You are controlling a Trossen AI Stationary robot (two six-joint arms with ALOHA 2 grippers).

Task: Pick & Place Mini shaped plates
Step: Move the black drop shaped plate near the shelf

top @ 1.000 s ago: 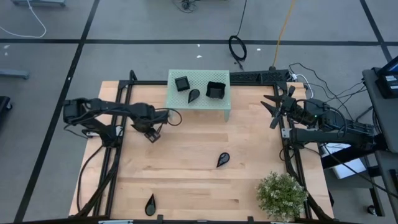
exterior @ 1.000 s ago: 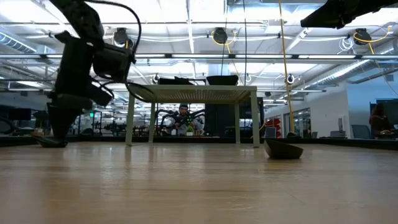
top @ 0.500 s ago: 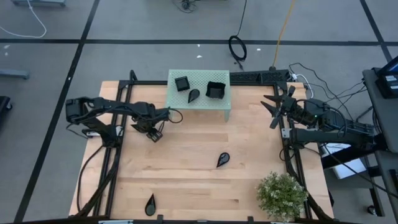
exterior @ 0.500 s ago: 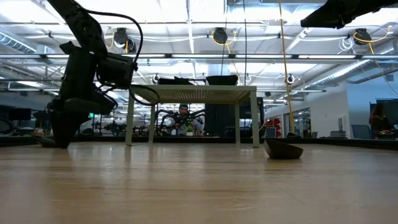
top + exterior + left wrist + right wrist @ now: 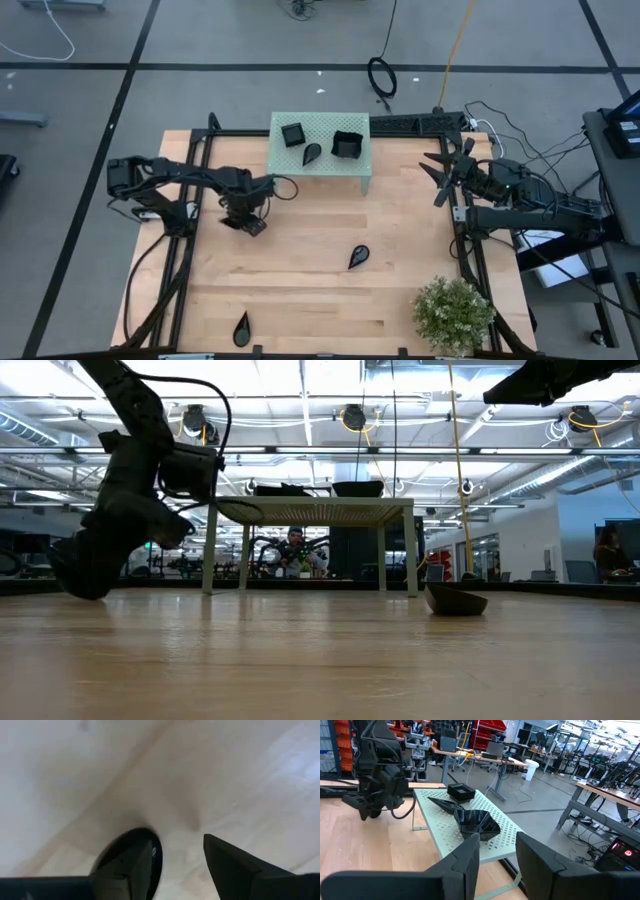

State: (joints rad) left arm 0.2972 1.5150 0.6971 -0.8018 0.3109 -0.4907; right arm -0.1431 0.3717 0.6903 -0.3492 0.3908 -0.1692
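Left gripper [image 5: 247, 222] is low over the worktop [image 5: 300, 270], fingers [image 5: 235, 865] spread wide, one finger beside a small black plate [image 5: 131, 860]; contact cannot be confirmed. Right gripper [image 5: 440, 172] waits at the right edge, fingers parted, empty. Three plates [image 5: 312, 143] sit on the green stand [image 5: 360, 160]; a teardrop plate [image 5: 358, 256] lies mid-worktop, another [image 5: 241, 328] near the front edge, bare wood between.

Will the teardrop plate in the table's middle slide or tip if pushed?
Likely slides: the plate looks glossy, on a smooth wooden table. It sits low and wide, so tipping seems unlikely.
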